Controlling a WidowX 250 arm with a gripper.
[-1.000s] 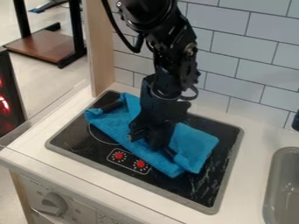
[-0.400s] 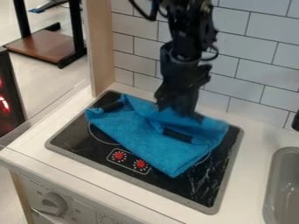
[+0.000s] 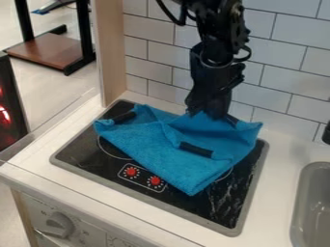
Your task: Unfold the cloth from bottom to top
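Wall (image 3: 288,50), pale tile, behind the bench (image 3: 278,193). Black stovetop (image 3: 226,205) with grey rim, on the bench. Blue cloth (image 3: 155,144), partly folded, lying across the stovetop, far edge raised, far right corner out over the rim. Black pincer (image 3: 216,116), pointing down at the cloth's far edge, gripping that edge. Grey knob (image 3: 59,225), on the front panel, with printed marks too small to read. Dark strip (image 3: 195,149), along a cloth fold. Two red dials (image 3: 131,171), near side of stovetop, ringed with white ticks, inside a white outline.
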